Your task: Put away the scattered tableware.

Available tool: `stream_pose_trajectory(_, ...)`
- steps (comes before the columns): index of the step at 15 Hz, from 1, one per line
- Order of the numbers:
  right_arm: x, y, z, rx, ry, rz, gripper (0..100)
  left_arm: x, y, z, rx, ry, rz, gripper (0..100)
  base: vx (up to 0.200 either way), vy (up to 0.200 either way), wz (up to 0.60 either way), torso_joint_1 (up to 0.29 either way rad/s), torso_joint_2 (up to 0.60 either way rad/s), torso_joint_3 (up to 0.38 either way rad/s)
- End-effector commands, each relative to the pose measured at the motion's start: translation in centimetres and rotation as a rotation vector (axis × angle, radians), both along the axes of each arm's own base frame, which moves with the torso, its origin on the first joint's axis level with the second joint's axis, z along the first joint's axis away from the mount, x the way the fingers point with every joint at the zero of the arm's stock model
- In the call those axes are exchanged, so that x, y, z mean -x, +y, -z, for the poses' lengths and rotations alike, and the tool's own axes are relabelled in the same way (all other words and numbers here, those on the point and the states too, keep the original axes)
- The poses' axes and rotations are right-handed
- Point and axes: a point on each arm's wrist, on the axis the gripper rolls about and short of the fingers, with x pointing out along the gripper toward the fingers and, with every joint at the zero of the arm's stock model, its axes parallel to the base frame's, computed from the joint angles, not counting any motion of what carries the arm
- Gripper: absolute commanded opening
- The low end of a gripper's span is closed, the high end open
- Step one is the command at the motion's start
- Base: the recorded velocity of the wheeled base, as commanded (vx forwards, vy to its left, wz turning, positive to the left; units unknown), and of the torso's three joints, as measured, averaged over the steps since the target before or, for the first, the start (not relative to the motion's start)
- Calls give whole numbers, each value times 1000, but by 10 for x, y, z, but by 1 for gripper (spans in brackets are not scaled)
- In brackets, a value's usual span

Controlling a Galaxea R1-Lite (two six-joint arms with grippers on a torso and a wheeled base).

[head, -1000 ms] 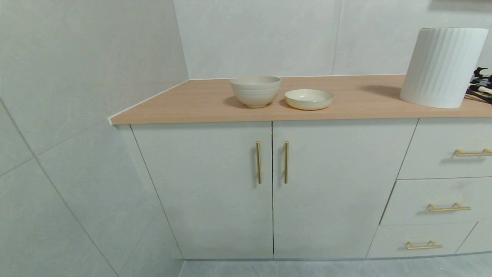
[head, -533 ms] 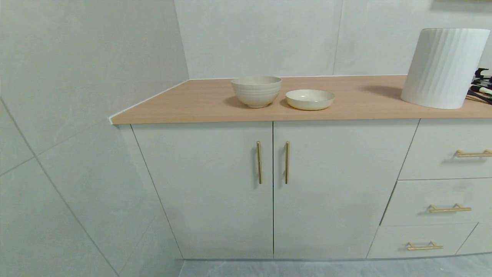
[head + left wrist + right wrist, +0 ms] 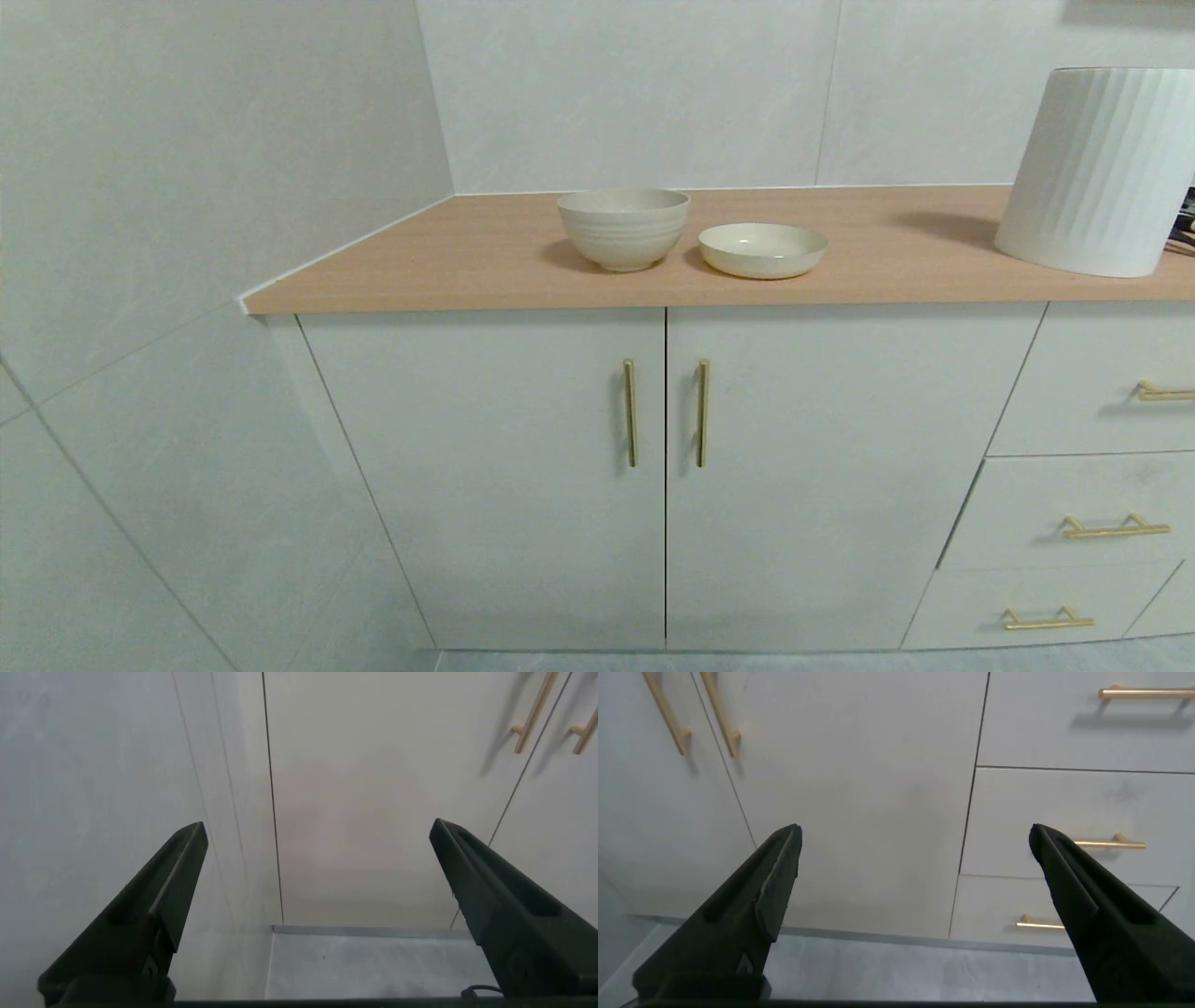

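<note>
**Fig. – Tableware untouched; task at its start.**
L pincer (image 3: 318, 829) spread, empty, low before cabinet doors (image 3: 504, 467). Bowl (image 3: 623, 229) & dish (image 3: 762, 249) sit side by side on counter (image 3: 448, 266), well above both pincers. R pincer (image 3: 915, 833) spread, empty. Both pcs left to stow.

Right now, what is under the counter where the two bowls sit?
Two shut cabinet doors with gold handles sit under the counter; whatever is behind them is covered.
</note>
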Motion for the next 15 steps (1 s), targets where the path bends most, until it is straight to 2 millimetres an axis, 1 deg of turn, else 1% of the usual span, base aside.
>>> stream_pose_trajectory(1, 0, 0, 0, 2, 0, 0, 100, 0, 0, 0, 0, 0, -1, 100, 0, 0, 0, 0, 0, 0)
stream_pose_trajectory(2, 0, 0, -1, 2, -6, 3, 100, 0, 0, 0, 0, -2, -1, 100, 0, 0, 0, 0, 0, 0)
stream_pose_trajectory(3, 3, 0, -12, -14, -60, -8, 100, 0, 0, 0, 0, 0, -1, 100, 0, 0, 0, 0, 0, 0)
stream_pose_trajectory(4, 10, 0, -31, -59, -132, -18, 100, 0, 0, 0, 0, 0, -1, 100, 0, 0, 0, 0, 0, 0)
stream_pose_trajectory(5, 12, 1, -40, -77, -139, -41, 100, 0, 0, 0, 0, 0, -1, 100, 0, 0, 0, 0, 0, 0)
stream_pose_trajectory(6, 9, 1, -40, -76, -97, -81, 100, 0, 0, 0, 0, -2, -1, 100, 0, 0, 0, 0, 0, 0)
stream_pose_trajectory(7, 1, 4, -39, -78, 38, -210, 100, 0, 0, 0, 0, 0, -1, 100, 0, 0, 0, 0, 0, 0)
stream_pose_trajectory(8, -7, 6, -44, -87, 109, -282, 100, 0, 0, 0, 0, 0, -1, 100, 0, 0, 0, 0, 0, 0)
stream_pose_trajectory(10, -27, 8, -62, -110, 229, -375, 100, 0, 0, 0, 0, 0, -1, 100, 0, 0, 0, 0, 0, 0)
stream_pose_trajectory(11, -33, 9, -68, -115, 257, -392, 100, 0, 0, 0, 0, 0, -1, 100, 0, 0, 0, 0, 0, 0)
stream_pose_trajectory(12, -54, 11, -84, -123, 340, -454, 100, 0, 0, 0, 0, 0, -1, 100, 0, 0, 0, 0, 0, 0)
stream_pose_trajectory(13, -66, 14, -93, -119, 381, -503, 100, 0, 0, 0, 0, 0, -1, 100, 0, 0, 0, 0, 0, 0)
stream_pose_trajectory(15, -112, 37, -118, -94, 484, -662, 100, 0, 0, 0, 0, 0, -1, 100, 0, 0, 0, 0, 0, 0)
